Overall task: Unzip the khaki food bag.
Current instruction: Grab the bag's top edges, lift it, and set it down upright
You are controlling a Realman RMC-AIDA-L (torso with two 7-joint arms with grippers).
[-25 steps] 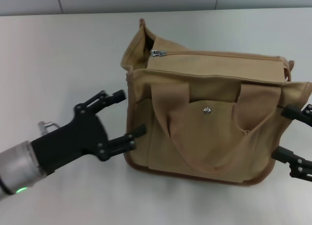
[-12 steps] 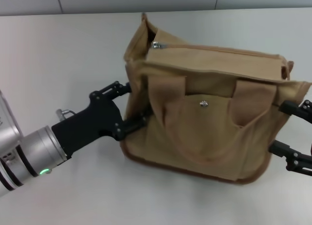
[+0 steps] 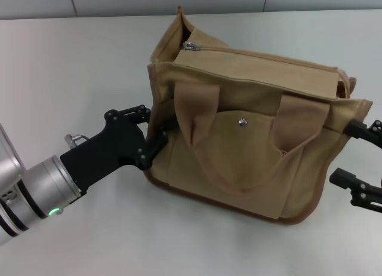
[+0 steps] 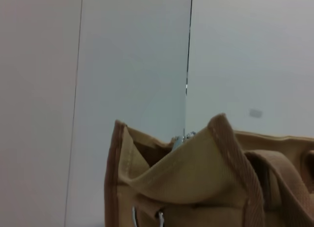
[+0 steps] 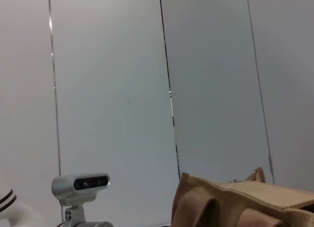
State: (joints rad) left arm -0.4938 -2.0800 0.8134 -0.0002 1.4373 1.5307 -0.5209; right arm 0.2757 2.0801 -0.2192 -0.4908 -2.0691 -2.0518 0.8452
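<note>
The khaki food bag [image 3: 250, 144] stands on the white table, turned slightly, with its front pocket and silver snap [image 3: 242, 122] facing me. Its silver zipper pull [image 3: 191, 46] lies at the top far-left end, and the zip looks closed. My left gripper [image 3: 152, 128] is partly open and closing and presses against the bag's left end, one finger on either side of the front left corner. My right gripper [image 3: 360, 159] is open at the bag's right end, just clear of the fabric. The bag's top also shows in the left wrist view [image 4: 196, 183] and the right wrist view [image 5: 235, 200].
The white table [image 3: 77, 67] extends to the left and in front of the bag. A grey wall runs along the table's far edge. A small grey camera [image 5: 81, 184] shows in the right wrist view.
My left gripper has moved right, into the bag's left end. The bag has been pushed and has turned, with its left end now higher in the view. The right gripper has hardly moved.
</note>
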